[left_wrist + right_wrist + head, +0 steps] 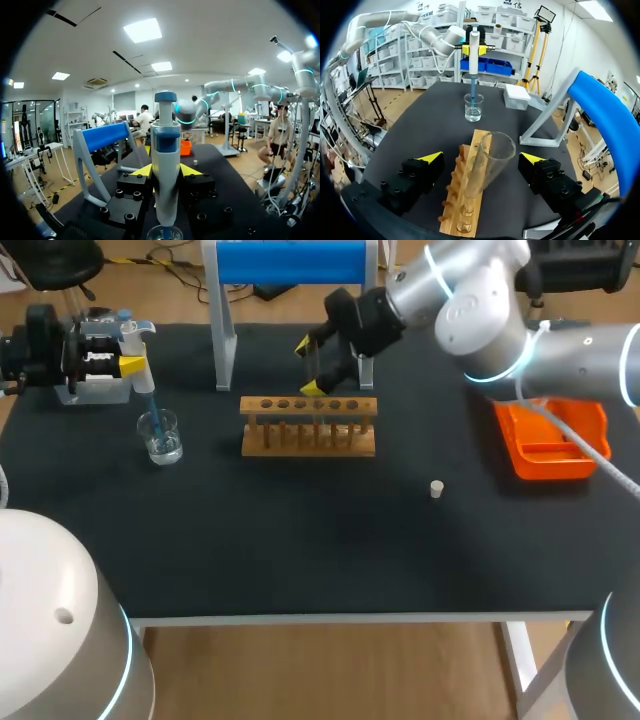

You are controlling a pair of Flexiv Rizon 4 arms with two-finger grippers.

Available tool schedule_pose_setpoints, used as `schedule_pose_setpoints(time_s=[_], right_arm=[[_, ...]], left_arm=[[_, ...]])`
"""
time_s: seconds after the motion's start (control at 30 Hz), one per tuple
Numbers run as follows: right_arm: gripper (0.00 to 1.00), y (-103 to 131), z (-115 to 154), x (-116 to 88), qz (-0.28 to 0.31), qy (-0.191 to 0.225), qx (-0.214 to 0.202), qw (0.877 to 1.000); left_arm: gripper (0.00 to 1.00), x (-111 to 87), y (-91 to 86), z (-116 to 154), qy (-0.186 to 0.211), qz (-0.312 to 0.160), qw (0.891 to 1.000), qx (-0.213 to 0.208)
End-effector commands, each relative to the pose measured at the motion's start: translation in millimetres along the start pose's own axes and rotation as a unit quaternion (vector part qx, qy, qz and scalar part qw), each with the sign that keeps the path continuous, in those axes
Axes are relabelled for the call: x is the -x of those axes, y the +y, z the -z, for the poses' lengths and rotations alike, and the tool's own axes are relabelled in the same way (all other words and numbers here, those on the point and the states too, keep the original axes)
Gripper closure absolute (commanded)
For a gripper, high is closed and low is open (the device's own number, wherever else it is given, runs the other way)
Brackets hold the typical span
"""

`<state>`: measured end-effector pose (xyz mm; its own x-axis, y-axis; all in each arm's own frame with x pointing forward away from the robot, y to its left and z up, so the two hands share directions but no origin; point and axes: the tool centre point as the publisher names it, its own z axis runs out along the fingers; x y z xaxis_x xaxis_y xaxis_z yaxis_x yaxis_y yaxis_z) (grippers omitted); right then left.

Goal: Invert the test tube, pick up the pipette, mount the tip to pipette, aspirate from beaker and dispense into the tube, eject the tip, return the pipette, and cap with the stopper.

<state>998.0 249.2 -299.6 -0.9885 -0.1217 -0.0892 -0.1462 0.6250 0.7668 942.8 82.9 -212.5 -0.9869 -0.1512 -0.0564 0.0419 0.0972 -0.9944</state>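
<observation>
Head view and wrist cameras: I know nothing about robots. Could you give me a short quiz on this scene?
1. True or false: the tip of the pipette reaches into the beaker.
2. The test tube stands in: A) the wooden rack, B) an orange tray, C) the beaker.
3. Which gripper holds the pipette?
Key: 1 true; 2 A; 3 the left gripper.

Table (pixel 300 550): matt black covering, faintly textured.
Rack (pixel 308 427): pale wood, satin finish.
Test tube (pixel 487 160): clear and glossy; glass or plastic, cannot tell.
Beaker (pixel 168 445): clear, shiny.
Pipette (pixel 165 165): smooth white and blue plastic, slight sheen.
Tray (pixel 530 455): glossy orange plastic.
Stopper (pixel 436 489): pale, matt.
</observation>
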Motion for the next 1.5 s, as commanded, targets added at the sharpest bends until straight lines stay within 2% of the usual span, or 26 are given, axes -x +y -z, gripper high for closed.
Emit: schedule_pose_setpoints(time_s=[0.03, 0.47, 0.93, 1.5], right_arm=[[0.0, 4, 3, 9, 0.004, 0.017, -0.013, 1.0], [0.0, 3, 6, 7, -0.007, 0.02, -0.024, 0.999], [0.0, 0, 18, 7, -0.012, 0.016, -0.015, 1.0], [0.0, 1, 15, 4, -0.009, 0.014, -0.02, 1.0]], left_arm=[[1.0, -0.1, -0.5, 0, 0.0, 0.0, 1.0, 0.0], [1.0, -0.1, -0.5, 0, 0.0, 0.0, 1.0, 0.0], [1.0, -0.1, -0.5, 0, 0.0, 0.0, 1.0, 0.0], [1.0, -0.1, -0.5, 0, 0.0, 0.0, 1.0, 0.0]])
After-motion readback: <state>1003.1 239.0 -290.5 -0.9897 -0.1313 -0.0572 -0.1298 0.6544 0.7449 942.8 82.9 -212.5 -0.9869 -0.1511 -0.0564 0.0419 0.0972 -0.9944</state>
